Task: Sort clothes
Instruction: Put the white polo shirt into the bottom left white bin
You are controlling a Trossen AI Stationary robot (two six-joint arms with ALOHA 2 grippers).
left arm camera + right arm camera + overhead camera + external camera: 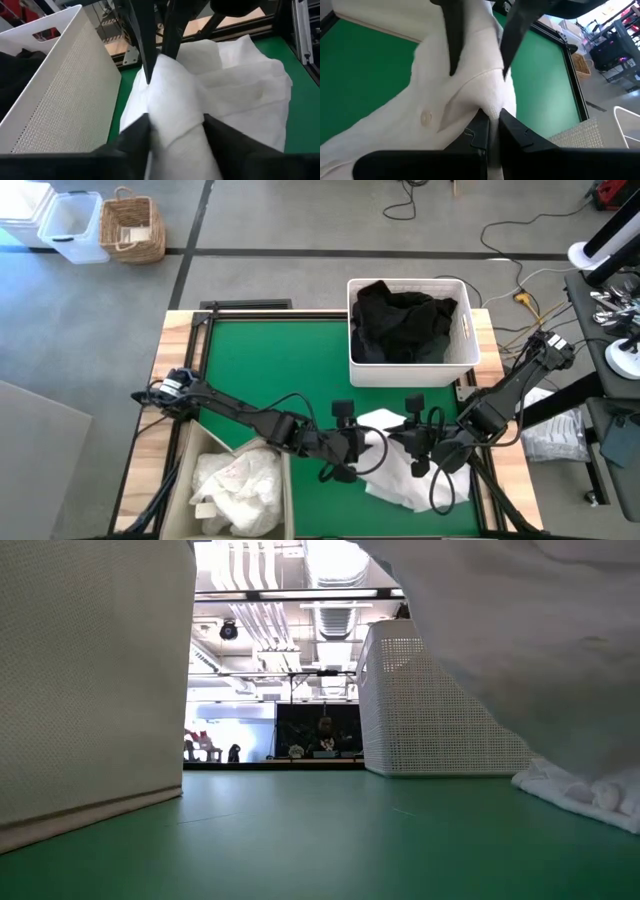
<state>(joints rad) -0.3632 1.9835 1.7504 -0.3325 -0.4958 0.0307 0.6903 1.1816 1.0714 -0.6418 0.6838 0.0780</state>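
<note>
White plastic basket (412,365) at far right of green mat (270,370), filled with black clothes (400,320); beige fabric bin (180,480) off the mat's near left corner from the basket, holding crumpled white clothes (240,485). White garment (400,470) crumpled and soft, with a button, held up just near-side of the basket. Pinched from one side: left gripper (172,132) fingers still closing around a thick fold, right gripper (489,122) fingers pressed tight on a thin ridge.
</note>
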